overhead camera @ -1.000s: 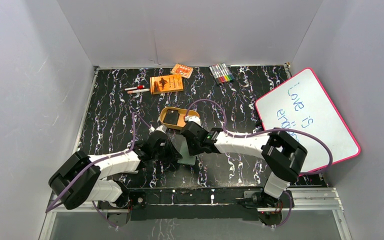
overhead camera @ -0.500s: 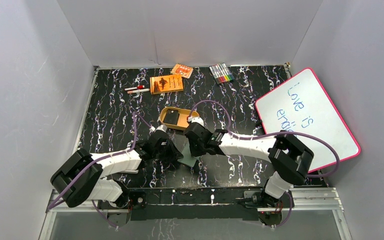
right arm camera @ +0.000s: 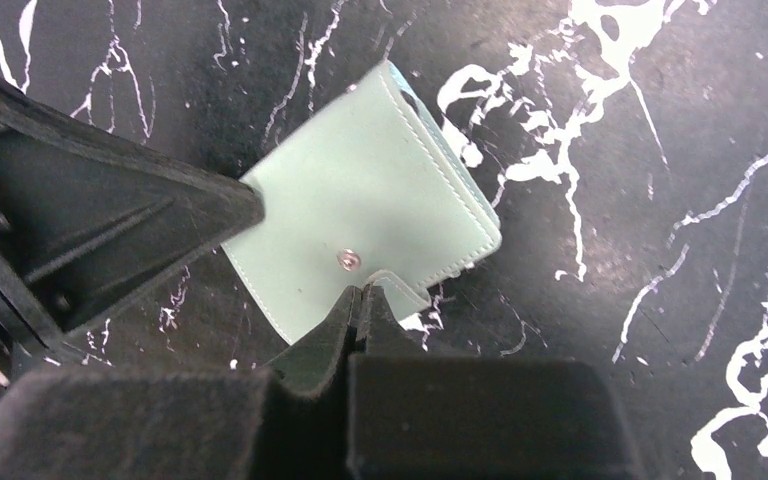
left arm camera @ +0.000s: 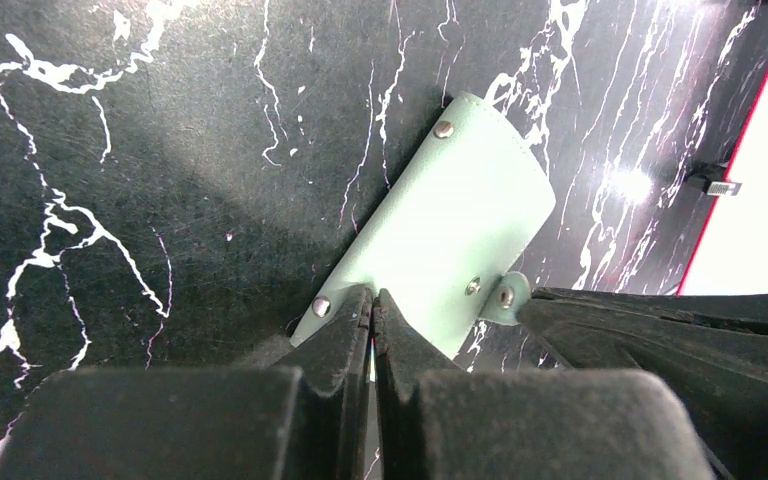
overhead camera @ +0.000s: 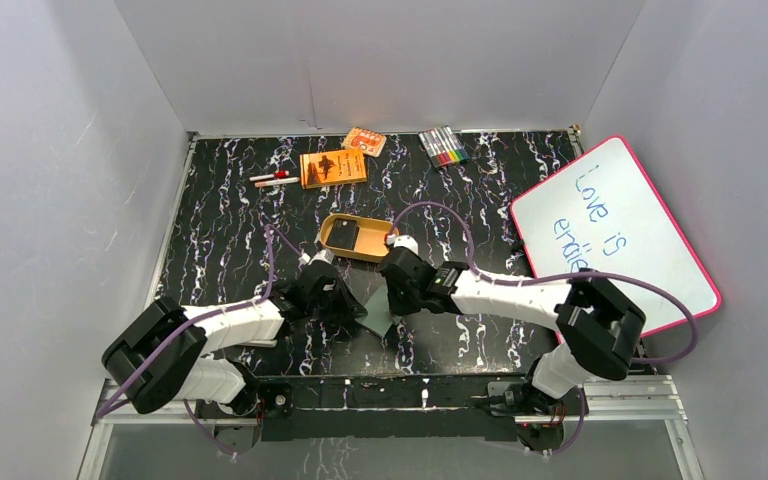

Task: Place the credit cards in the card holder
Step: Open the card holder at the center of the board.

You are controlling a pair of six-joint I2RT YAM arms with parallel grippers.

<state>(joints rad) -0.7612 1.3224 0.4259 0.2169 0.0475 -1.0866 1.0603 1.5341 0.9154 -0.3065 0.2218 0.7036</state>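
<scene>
The mint green card holder (overhead camera: 376,312) is at the table's middle, held from the left. My left gripper (overhead camera: 348,300) is shut on its near edge, between two snaps, in the left wrist view (left arm camera: 372,296). My right gripper (overhead camera: 397,292) is shut next to the holder's snap tab in the right wrist view (right arm camera: 362,293). The holder's snap tab is undone. A black credit card (overhead camera: 346,238) lies in a gold tin (overhead camera: 332,226) just behind the grippers. I see no other cards.
An orange booklet (overhead camera: 333,167), a small orange pack (overhead camera: 364,141), red and white pens (overhead camera: 274,178) and a set of markers (overhead camera: 443,146) lie at the back. A pink-framed whiteboard (overhead camera: 615,235) leans at the right.
My right gripper has moved right and nearer, off the gold tin, with nothing in it. The card holder has tipped lower toward the table. The left gripper has barely moved.
</scene>
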